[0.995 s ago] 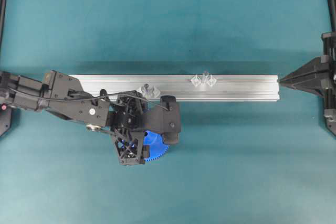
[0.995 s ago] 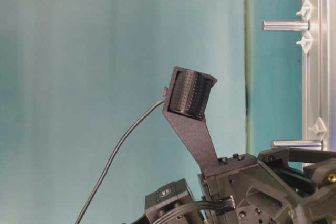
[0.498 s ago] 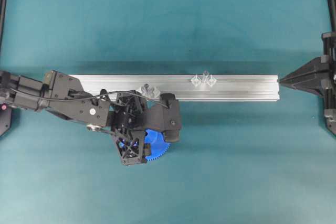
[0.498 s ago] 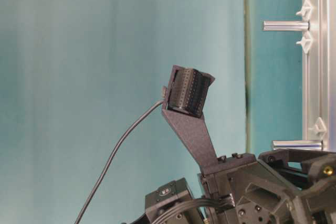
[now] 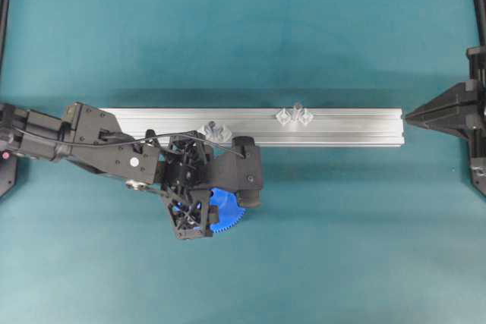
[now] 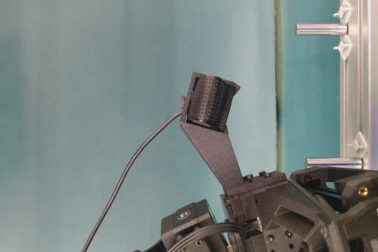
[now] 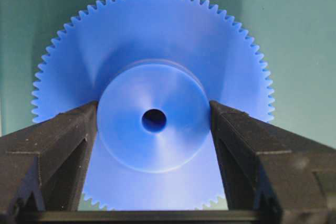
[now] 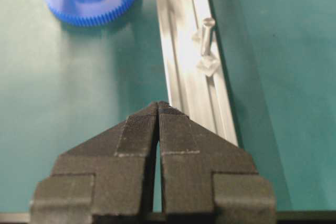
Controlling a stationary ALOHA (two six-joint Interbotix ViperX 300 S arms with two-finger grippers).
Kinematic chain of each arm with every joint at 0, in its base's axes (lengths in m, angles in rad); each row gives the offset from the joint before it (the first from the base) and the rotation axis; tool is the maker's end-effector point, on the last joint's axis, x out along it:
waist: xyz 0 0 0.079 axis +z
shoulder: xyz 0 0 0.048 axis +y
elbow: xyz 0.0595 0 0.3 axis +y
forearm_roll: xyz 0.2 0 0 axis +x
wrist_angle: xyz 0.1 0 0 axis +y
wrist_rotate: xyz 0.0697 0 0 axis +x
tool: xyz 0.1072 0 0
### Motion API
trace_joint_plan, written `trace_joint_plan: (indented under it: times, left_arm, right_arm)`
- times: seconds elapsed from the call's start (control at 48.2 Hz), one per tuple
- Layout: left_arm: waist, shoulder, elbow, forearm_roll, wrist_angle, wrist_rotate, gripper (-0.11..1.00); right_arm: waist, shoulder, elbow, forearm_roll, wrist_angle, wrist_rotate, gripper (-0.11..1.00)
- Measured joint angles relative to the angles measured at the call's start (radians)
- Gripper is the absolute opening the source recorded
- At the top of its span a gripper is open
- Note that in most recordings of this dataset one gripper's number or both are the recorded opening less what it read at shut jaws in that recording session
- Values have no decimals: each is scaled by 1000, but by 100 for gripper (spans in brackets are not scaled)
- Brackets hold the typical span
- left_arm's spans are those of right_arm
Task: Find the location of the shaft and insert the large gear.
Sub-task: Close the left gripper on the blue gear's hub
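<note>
- A teal table (image 5: pixel 342 248) seen from above; a long aluminium rail (image 5: pixel 349 127) lies flat across its middle, running left to right.
- The large gear (image 7: pixel 152 66), a bright blue toothed disc, lies flat on the table just in front of the rail, near its left half; its raised round hub faces up, centre hole showing.
- The left gripper (image 7: pixel 153 121) reaches down over the gear; its two black fingers (image 7: pixel 58 140) stand either side of the hub, each right at the hub's wall; whether they already press on it I cannot tell, so I would not call the gear held; taking it by the hub would leave the teeth and the hole free for the insertion.
- Two upright pins stand on the rail; the shaft (image 5: pixel 297 108), thin and grey between two small clear mounts, is right of the rail's middle, well apart from the gear; a second pin (image 5: pixel 215 125) with clear mounts sits near the left gripper; which pin is meant is a judgement.
- The right gripper (image 8: pixel 158 109) rests at the table's right edge, jaws together with nothing between them, pointing along the rail; it appears parked out of the way.
- In my reading the step in hand is the grasp; lifting and carrying to the shaft are not yet done.
</note>
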Motion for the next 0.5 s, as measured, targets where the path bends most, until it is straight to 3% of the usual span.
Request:
trace_joint_plan:
  times: [0.104,0.352,0.498]
  left_arm:
    - [0,-3,-12,2,2,9,71]
    - [-2,-41,-40,0,32,143,71]
    - [0,-71,-44,2,80,183,71]
  right_arm:
    - [0,-6,5,0,0,9,2]
    - [-2,-15,12,0,0,12,2]
    - [0,-23,12,0,0,12,2]
